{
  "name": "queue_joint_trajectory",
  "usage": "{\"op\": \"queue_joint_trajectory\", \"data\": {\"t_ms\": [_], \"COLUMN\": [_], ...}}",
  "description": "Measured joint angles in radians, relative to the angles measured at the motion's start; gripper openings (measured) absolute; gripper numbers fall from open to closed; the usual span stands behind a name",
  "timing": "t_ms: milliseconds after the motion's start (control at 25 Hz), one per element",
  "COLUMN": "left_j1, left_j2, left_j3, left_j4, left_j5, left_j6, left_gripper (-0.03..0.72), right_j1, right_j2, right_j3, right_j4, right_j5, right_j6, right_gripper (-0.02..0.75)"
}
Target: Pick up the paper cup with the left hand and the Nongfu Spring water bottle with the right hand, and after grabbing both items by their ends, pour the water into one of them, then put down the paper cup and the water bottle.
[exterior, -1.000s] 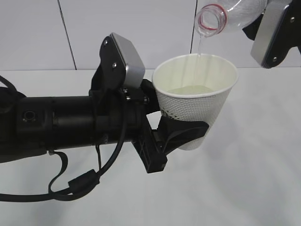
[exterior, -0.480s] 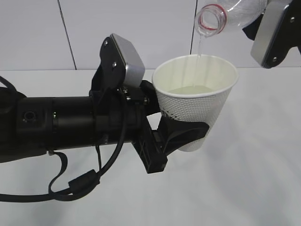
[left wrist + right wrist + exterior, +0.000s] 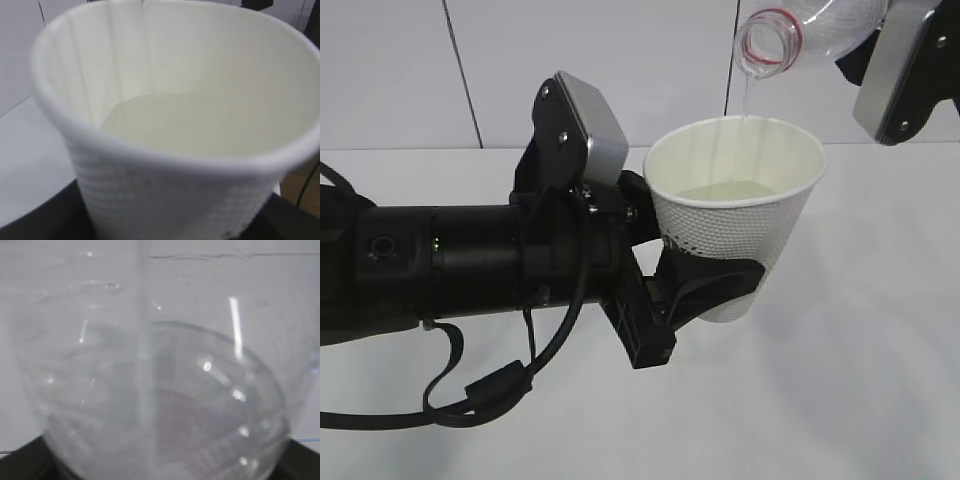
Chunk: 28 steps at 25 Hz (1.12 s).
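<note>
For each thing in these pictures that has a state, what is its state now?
paper cup: upright, held off the table, partly filled.
Nongfu Spring water bottle: uncapped, tipped mouth-down above the cup, pouring.
water: thin stream falling into the cup near its far rim.
left gripper: closed around the cup's lower wall.
right gripper: holding the bottle at its far end; its jaws are hidden.
</note>
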Motion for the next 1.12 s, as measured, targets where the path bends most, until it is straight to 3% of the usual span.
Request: {"op": "queue_joint_trajectory", "data": {"t_ms": [1120], "left_j1": [0.000], "left_j2": [0.000], "left_j3": [0.000], "left_j4": [0.000], "left_j5": [0.000], "left_j6": [-0.002], "left_gripper": [0.487], "right_j1": [0.000], "right_j2": [0.000], "right_j3": [0.000], "right_j4": [0.000], "right_j5": [-0.001], "right_j6": [-0.013], "right_gripper": [0.519]}}
